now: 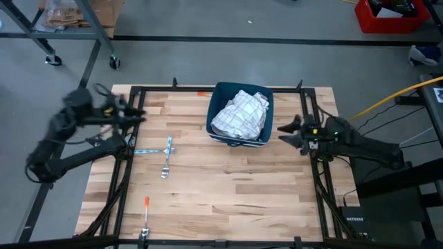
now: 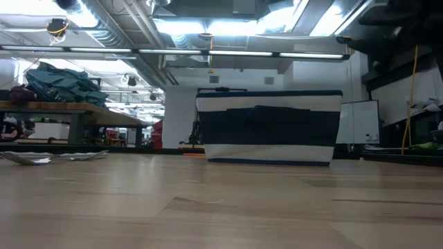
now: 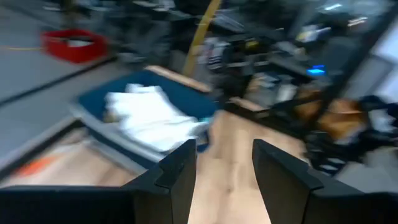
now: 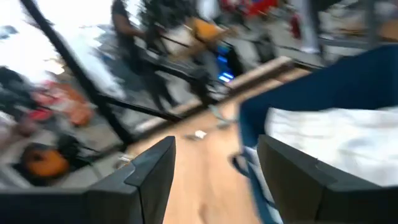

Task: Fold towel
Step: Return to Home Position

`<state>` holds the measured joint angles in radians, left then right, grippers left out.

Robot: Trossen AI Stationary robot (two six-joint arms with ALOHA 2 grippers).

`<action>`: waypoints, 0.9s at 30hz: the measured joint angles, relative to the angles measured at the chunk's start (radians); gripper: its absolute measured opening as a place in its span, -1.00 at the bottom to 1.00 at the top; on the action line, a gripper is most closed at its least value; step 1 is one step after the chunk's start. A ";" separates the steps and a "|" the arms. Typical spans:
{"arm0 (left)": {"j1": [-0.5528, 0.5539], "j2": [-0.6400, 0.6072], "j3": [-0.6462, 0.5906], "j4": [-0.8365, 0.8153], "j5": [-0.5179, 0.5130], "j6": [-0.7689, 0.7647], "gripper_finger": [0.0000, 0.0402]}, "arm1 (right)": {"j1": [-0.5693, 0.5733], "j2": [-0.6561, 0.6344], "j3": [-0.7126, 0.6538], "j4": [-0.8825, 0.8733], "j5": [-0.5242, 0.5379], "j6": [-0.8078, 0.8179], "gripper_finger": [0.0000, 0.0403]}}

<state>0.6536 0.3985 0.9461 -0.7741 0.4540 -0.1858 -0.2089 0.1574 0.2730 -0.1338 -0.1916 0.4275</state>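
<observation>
At three o'clock of the bin (image 1: pixel 239 86) my right tool (image 1: pixel 285 131) hangs released, my left tool (image 1: pixel 140 115) likewise at nine; swinging home could clip its rim.

**Legible markings: one brand name**

1. "NETGEAR" in white capital letters, on the top face of a flat black box (image 1: pixel 354 220) in the high view. The box lies on the light wooden plank table (image 1: pixel 228 187), at its right edge, by the corner at the picture's lower right. The letters are small and only just readable.

2. Dark blue fabric laundry bin with white bands (image 2: pixel 268 128), at the middle of the table's far edge. No lettering can be made out on its side wall in the low view.

3. Blue-lit display (image 3: pixel 316 68) in the room beyond the table. It is too blurred to read in either wrist view.
</observation>
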 joint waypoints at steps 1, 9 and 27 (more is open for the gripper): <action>-0.002 -0.013 -0.073 0.079 0.043 -0.019 -0.26 | 0.000 0.000 -0.051 0.085 -0.024 0.018 0.15; -0.080 -0.037 -0.539 0.596 0.093 -0.170 -0.26 | 0.000 0.014 -0.257 0.294 -0.020 0.142 0.15; -0.322 -0.022 -0.936 1.185 -0.181 -0.069 -0.26 | -0.001 0.017 -0.256 0.290 0.077 -0.046 0.15</action>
<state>0.3315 0.3760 0.0097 0.4110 0.2728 -0.2543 -0.2096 0.1745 0.0170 0.1560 -0.1141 0.3812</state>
